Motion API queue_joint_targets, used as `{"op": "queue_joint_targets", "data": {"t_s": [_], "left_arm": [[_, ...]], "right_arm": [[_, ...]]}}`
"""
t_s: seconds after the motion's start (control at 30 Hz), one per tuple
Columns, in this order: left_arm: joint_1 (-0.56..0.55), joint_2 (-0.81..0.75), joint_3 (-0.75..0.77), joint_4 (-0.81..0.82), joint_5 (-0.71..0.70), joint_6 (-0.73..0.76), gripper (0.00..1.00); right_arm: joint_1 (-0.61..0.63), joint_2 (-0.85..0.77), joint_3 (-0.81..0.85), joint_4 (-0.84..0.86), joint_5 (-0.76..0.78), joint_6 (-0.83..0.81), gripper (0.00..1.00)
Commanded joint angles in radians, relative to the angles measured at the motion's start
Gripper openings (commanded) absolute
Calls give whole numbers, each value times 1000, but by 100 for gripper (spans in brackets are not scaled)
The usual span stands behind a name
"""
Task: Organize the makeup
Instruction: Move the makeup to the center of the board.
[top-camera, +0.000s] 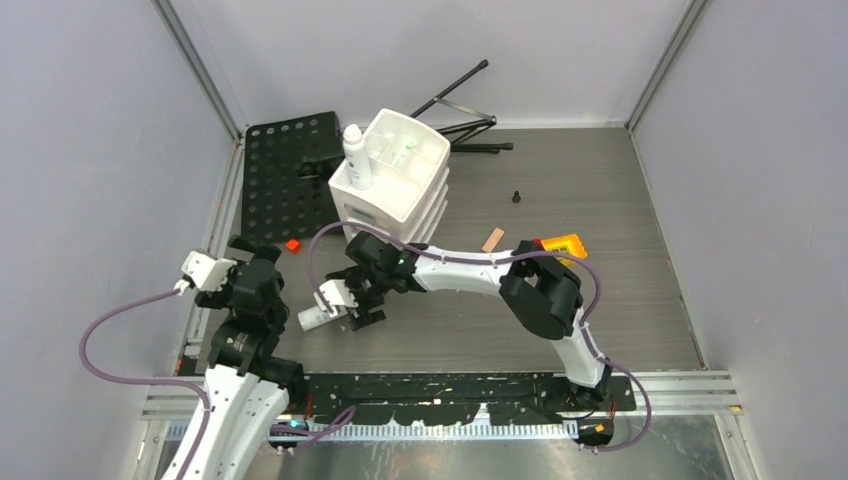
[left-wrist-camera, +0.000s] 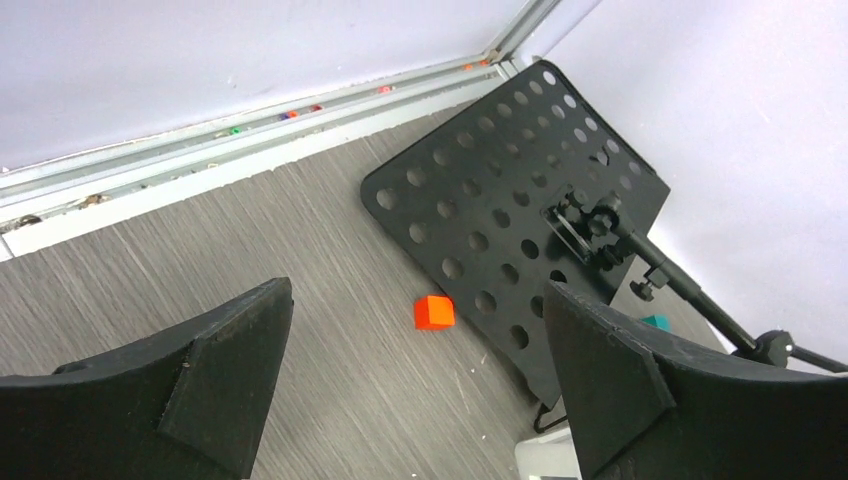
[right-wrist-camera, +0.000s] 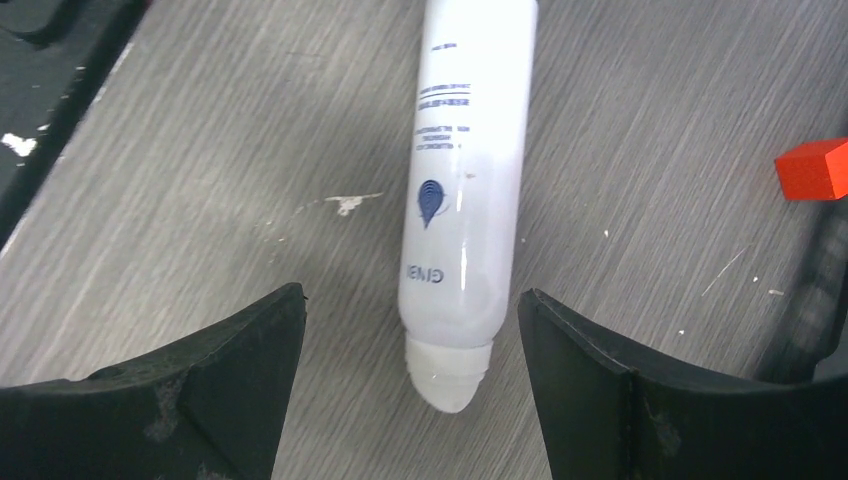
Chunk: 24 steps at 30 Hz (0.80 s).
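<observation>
My right gripper (right-wrist-camera: 410, 300) hangs with jaws wide apart over the white tube (right-wrist-camera: 465, 190). It looks light and slippery (likely to roll), so I'd pinch mid-body.

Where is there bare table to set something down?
Free: the rear right corner, behind the yellow block; also the near strip right of the tube. Crowded: the left, around stand, red cube, left gripper and right gripper.

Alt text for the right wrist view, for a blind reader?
A white bottle lies flat on the grey table between the open jaws of the right gripper. A small red block sits at the right edge.
</observation>
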Motion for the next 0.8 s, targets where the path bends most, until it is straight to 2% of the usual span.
{"op": "queue_joint_targets", "data": {"t_s": [0.0, 0.23, 0.4, 0.6, 0.63, 0.7, 0.77], "left_arm": [[-2, -32, 61, -46, -90, -45, 98], [-2, -99, 35, -15, -88, -27, 97], [-2, -94, 34, -14, -87, -25, 97], [-2, -88, 32, -9, -80, -23, 97], [-2, -88, 31, -6, -80, -22, 97], [-2, -86, 30, -5, -80, -21, 97], [-1, -86, 26, 0, -80, -17, 97]], "right_arm": [[-12, 37, 78, 76, -10, -3, 83], [-21, 134, 199, -35, 2, -44, 81], [-21, 178, 235, -66, 21, -60, 64], [-20, 183, 237, -96, 0, -60, 64], [-20, 185, 236, -99, -1, -59, 62], [-20, 185, 236, -101, 0, -57, 50], [-19, 180, 228, -99, 6, -53, 42]]}}
